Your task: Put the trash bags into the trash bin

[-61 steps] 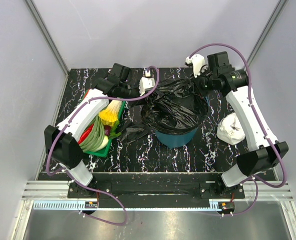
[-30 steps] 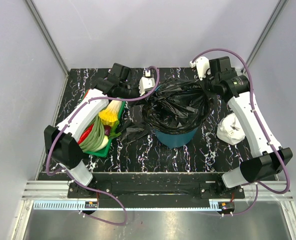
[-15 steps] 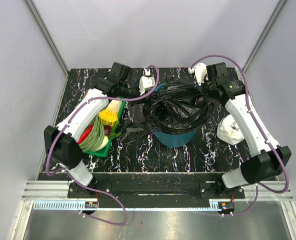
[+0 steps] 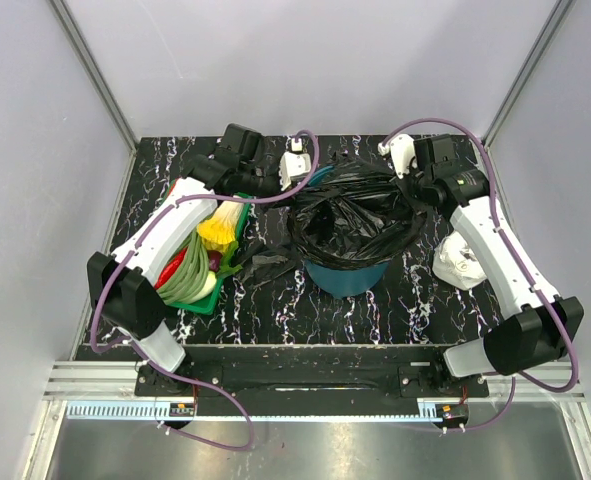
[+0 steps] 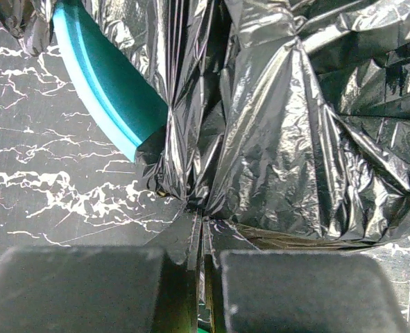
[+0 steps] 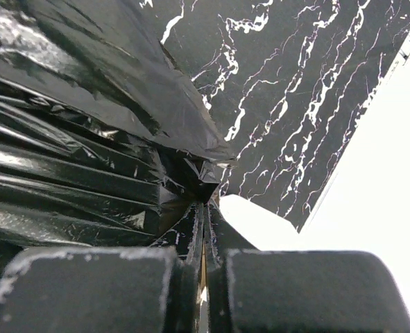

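Observation:
The teal trash bin (image 4: 348,273) stands mid-table with a large black trash bag (image 4: 355,212) spread across its mouth. My left gripper (image 4: 299,183) is shut on the bag's left edge, and my right gripper (image 4: 415,188) is shut on its right edge. In the left wrist view the film (image 5: 295,139) bunches into my left gripper (image 5: 203,232), next to the bin's bare teal rim (image 5: 104,87). From the right wrist the bag (image 6: 66,139) pleats into my right gripper (image 6: 205,215). A second, small black trash bag (image 4: 266,265) lies crumpled on the table left of the bin.
A green tray (image 4: 203,303) of vegetables sits at the left under my left arm. A crumpled white bag (image 4: 459,262) lies right of the bin, beside my right arm. The black marbled tabletop (image 4: 375,320) ends at grey walls on three sides.
My right gripper has moved a little toward me and down with the bag's right edge, drawing the film over the bin's right rim. The left arm has held still.

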`<state>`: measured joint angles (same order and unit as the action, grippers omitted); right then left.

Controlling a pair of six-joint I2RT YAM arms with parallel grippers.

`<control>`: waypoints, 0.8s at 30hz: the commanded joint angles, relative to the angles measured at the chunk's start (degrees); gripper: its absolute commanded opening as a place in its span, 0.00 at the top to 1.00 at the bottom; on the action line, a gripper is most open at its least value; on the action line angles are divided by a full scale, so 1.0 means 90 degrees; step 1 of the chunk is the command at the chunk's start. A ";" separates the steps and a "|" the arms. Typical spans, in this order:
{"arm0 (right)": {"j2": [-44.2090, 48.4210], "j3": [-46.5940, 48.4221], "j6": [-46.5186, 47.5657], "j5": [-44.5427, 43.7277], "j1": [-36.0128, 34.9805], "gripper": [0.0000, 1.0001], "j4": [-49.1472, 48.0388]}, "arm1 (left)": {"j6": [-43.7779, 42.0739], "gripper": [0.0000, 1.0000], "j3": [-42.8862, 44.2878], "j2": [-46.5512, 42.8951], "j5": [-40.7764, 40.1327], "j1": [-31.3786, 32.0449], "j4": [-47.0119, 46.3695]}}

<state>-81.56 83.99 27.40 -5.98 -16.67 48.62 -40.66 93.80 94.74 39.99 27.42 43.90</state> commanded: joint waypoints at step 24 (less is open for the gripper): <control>0.0136 -0.1167 0.0003 0.0322 0.0113 1.00 -0.0587 | -0.0199 1.00 -0.0363 -0.0243 -0.0195 0.0049 -0.0454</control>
<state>-79.11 76.99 27.70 -5.91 -14.92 42.54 -42.00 91.98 94.45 37.87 27.66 42.76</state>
